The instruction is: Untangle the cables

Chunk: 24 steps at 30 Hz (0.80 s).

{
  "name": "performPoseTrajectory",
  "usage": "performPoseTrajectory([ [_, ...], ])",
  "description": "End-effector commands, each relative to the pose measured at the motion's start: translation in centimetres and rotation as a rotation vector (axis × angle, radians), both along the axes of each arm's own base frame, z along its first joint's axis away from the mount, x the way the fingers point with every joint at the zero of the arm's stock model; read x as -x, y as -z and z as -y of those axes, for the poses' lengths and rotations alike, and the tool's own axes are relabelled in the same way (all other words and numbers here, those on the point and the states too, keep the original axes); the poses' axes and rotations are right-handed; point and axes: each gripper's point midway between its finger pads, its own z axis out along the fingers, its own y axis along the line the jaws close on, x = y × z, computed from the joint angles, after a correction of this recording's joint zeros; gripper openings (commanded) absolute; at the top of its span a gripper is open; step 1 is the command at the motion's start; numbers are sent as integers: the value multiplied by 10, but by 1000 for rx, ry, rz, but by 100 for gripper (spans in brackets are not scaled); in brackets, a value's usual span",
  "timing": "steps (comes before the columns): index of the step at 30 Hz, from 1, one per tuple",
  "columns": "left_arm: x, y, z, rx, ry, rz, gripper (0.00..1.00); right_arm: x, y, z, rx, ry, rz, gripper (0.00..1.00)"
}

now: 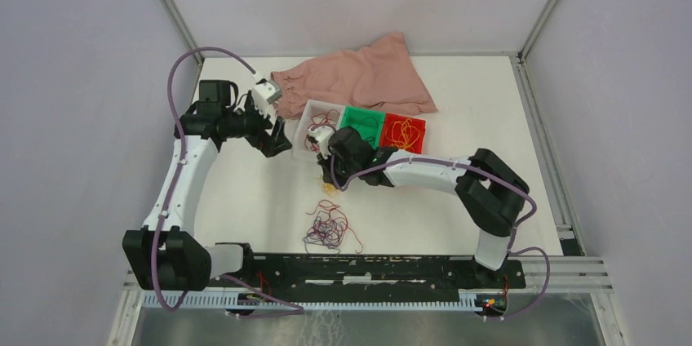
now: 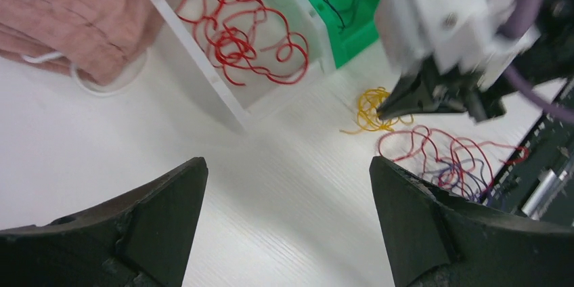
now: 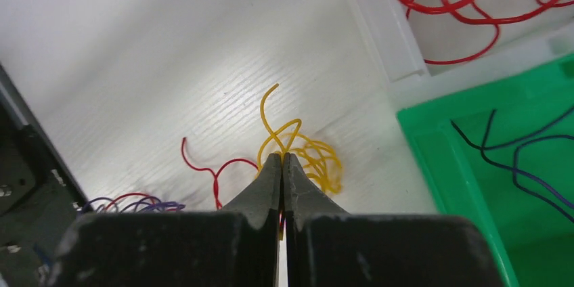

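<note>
White tray, green tray just ahead of right tool; cable clump behind. Right tool closed tight, pinching yellow cables on desk. Left tool gaped wide, empty.

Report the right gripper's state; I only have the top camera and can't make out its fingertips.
Observer: The right gripper is shut, pinching a strand of the yellow cables that lie on the table.
Operator: Give me the left gripper.
Observer: The left gripper is open with nothing in it, hovering over bare table.
Operator: Check the green tray.
Observer: The green tray holds thin dark blue cables.
</note>
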Motion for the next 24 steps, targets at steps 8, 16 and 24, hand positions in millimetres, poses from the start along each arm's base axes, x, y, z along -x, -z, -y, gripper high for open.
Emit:
performPoseTrajectory([
  [8,62,5,28,79,313,49,91,7,-132,-10,-502,56,9,0],
  [16,90,-18,44,176,430,86,70,31,-186,-6,-692,-27,-79,0],
  [24,125,-27,52,161,584,120,57,57,-203,-16,-743,-181,-215,1],
])
